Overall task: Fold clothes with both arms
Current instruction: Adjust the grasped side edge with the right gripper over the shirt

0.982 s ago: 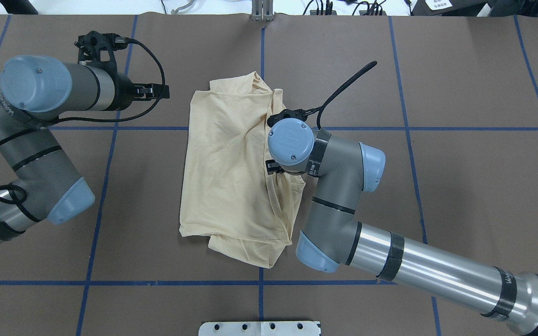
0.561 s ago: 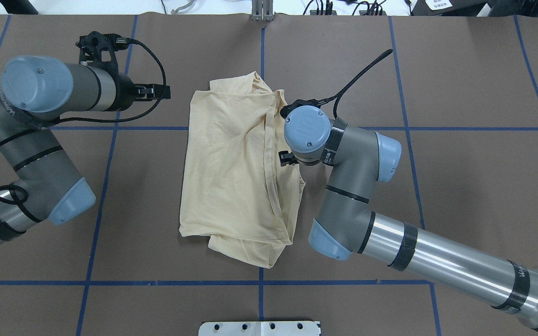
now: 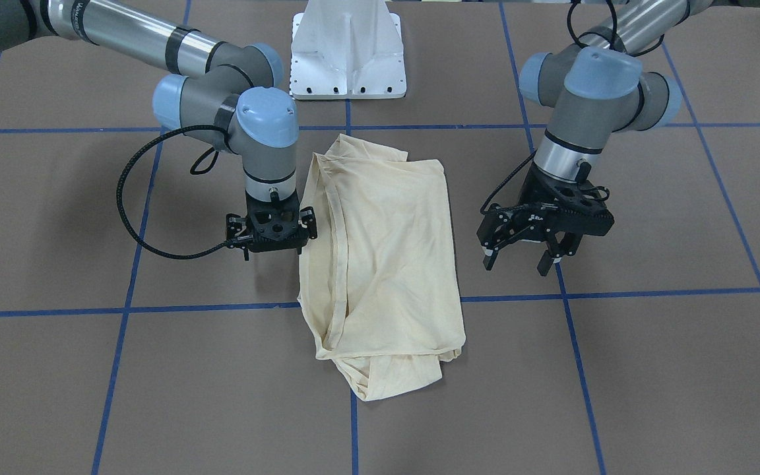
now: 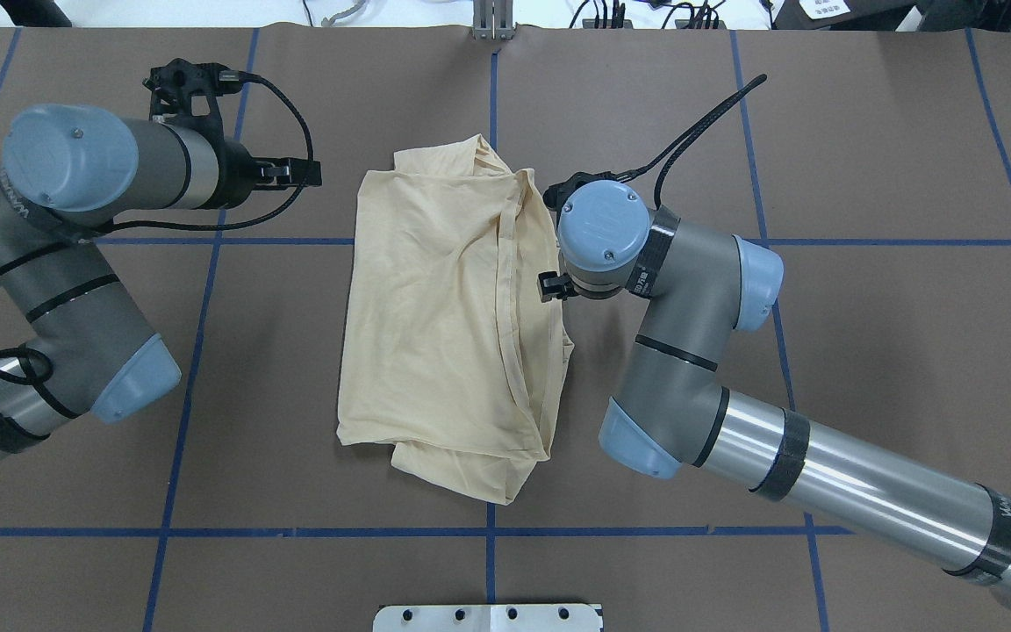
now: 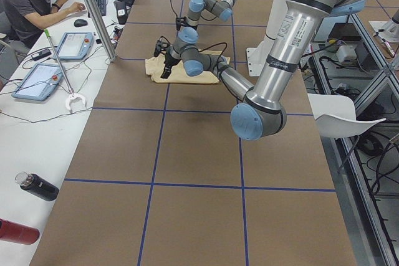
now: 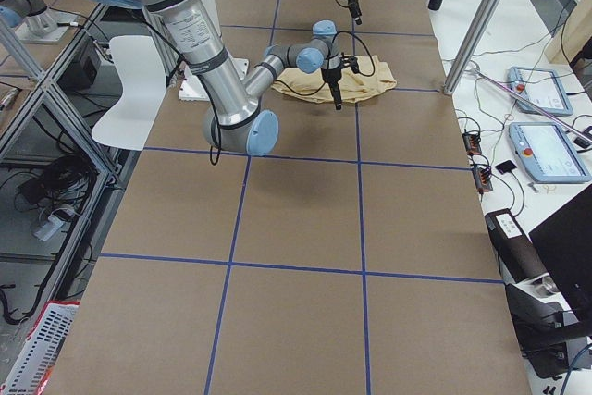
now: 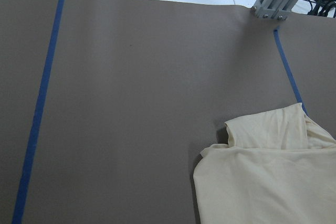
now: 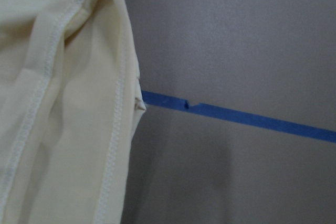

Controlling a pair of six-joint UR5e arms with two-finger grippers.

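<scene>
Sliding off the shirt (image 4: 435, 333) over the past second, my right gripper (image 3: 273, 249) now hangs just beside its stitched hem, fingers spread and holding nothing. The shirt lies half-folded between both sets of fingers. Beyond it my left gripper (image 3: 517, 262) waits apart from the cloth, likewise wide and empty. A low pass could catch that loose hem and drag the fold open. Bare table (image 4: 865, 351) stretches outward past each gripper, crossed by blue tape lines (image 4: 909, 242).

Left arm (image 4: 58, 290), right arm (image 4: 856, 483): silver-grey tubes, black bands with white lettering.
Joint caps (image 4: 604, 226): light blue, round, small screws.
Cables (image 4: 699, 118): black, braided.
Left gripper (image 3: 516, 266), right gripper (image 3: 271, 245): black, two-finger.
</scene>
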